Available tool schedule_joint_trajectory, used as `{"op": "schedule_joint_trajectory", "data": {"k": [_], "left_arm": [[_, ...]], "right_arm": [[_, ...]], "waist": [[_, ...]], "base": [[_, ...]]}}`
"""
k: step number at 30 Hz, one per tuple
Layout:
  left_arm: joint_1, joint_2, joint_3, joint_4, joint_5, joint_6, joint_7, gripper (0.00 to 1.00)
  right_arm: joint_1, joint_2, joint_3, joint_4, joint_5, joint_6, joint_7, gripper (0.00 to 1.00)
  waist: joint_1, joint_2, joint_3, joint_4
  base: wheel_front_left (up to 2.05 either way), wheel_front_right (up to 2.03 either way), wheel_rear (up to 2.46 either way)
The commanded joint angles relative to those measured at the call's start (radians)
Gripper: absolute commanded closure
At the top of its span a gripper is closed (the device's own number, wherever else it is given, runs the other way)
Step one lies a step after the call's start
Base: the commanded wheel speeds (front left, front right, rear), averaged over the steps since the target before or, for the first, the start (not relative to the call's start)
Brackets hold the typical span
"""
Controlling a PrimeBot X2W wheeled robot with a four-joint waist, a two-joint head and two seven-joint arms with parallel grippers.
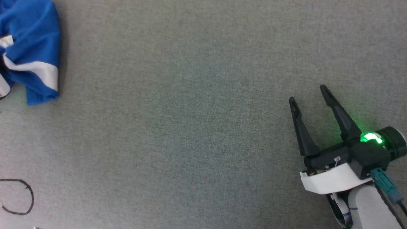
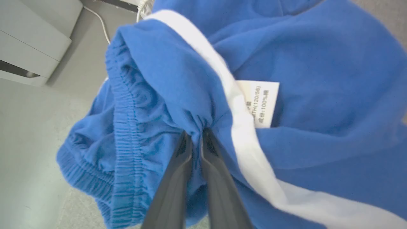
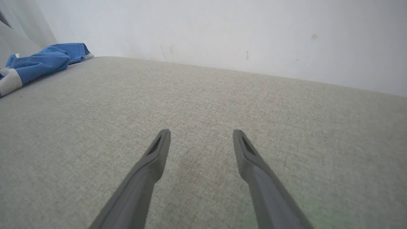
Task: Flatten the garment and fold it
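Pinching the garment near its waistband, the left pincer had best draw it gently across the desk toward the right pincer, which hangs wide and empty

Soft, even light with faint shadows; a green lamp glares, and the garment blurs toward the edges.

garment 1 | label 1 | left gripper 1 | right gripper 1 | fingers 4 | black loop 1

I am looking across a grey woven surface meeting a white, stained wall; a white cabinet is standing nearby.
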Motion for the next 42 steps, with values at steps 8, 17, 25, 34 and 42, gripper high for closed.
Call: {"op": "schedule_joint_trajectory", "data": {"k": [8,17,25,34,42], "left_arm": [[0.034,0.047,-0.044,-0.019,0.027,0.001,-0.295,1.00],[0.010,0.092,-0.135,-0.158,0.106,0.001,-0.615,1.00],[0.054,0.051,-0.137,-0.401,0.169,0.008,-0.665,1.00],[0.219,-0.058,-0.097,-0.692,0.192,0.033,-0.666,1.00],[0.344,-0.141,-0.164,-0.869,0.178,0.064,-0.646,1.00]], "right_arm": [[0.039,0.016,0.016,0.119,0.029,-0.002,-0.020,0.00],[0.089,0.049,0.010,0.193,0.050,-0.002,-0.034,0.00],[0.137,0.060,-0.054,0.210,0.048,-0.002,-0.036,0.00],[0.178,0.061,-0.111,0.222,0.111,-0.002,-0.037,0.00],[0.175,0.061,-0.144,0.234,0.120,-0.002,-0.037,0.00]], "waist": [[-0.0002,0.0000,-0.247,0.013],[-0.0002,0.0000,-0.413,0.008],[-0.0002,0.0000,-0.525,-0.010],[-0.0002,0.0000,-0.599,-0.066],[-0.0002,0.0000,-0.609,-0.147]], "base": [[0.00,0.00,0.00],[0.00,0.00,0.00],[0.00,0.00,0.00],[0.00,0.00,0.00],[0.00,0.00,0.00]]}}
